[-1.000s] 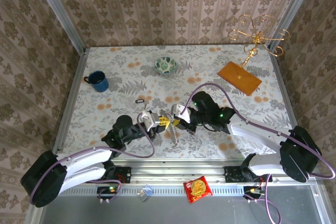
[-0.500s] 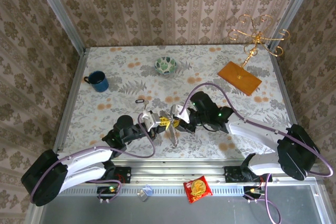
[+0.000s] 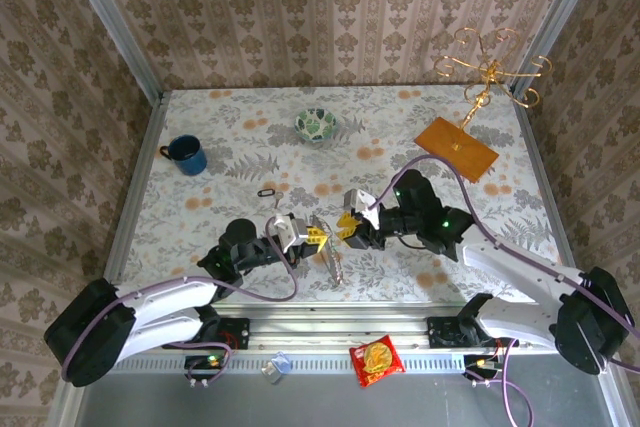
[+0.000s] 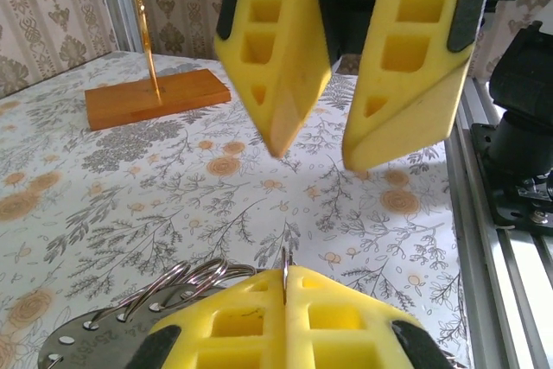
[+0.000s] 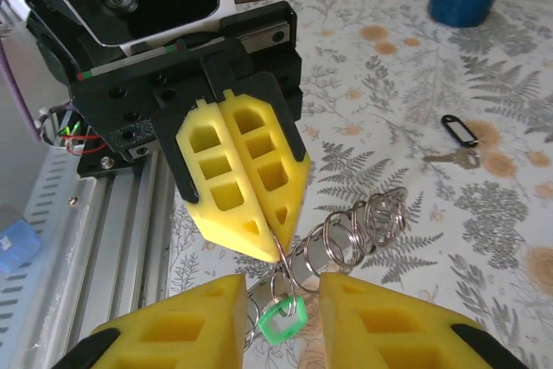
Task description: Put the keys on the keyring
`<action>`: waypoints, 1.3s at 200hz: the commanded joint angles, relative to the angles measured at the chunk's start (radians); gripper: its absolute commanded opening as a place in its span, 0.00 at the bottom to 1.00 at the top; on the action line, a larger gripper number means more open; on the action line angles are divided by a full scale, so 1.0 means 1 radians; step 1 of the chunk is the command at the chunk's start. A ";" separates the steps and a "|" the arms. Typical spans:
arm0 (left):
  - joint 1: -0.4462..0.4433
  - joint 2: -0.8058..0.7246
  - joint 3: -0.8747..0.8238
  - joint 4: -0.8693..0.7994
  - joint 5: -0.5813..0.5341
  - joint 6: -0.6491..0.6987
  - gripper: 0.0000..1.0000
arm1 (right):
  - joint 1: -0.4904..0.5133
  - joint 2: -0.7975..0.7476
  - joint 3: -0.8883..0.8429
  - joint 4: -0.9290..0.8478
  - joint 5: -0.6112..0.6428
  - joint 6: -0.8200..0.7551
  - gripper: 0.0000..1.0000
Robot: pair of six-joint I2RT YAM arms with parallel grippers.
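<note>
On the floral table [image 3: 230,137], the left gripper [image 5: 270,246] is pressing its yellow fingers together on the keyring [image 5: 275,276], a thin wire loop held above the table's near middle. The right gripper [image 4: 320,149] is hovering just beside it, fingers apart and empty. A cluster of split rings [image 5: 363,220] is dangling beneath the loop, and a green-headed key [image 5: 281,321] appears to be hanging there too. A silvery key [image 5: 455,159] is lying on the table, farther off to the left. The loop is looking light, springy and slippery, so a grip close beside the clamped spot is looking safest.
</note>
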 commanded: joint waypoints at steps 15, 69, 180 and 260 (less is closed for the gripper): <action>-0.008 0.010 0.015 0.092 0.049 -0.003 0.00 | 0.011 0.050 0.013 0.037 -0.050 0.008 0.25; -0.008 0.021 0.017 0.107 0.057 -0.006 0.00 | 0.027 0.079 -0.005 0.059 -0.030 -0.014 0.22; -0.008 0.031 0.014 0.133 0.069 -0.018 0.00 | 0.036 0.115 -0.022 0.078 -0.044 -0.042 0.11; -0.007 -0.061 0.035 -0.134 -0.048 0.048 0.25 | 0.040 0.135 0.127 -0.238 0.055 -0.124 0.00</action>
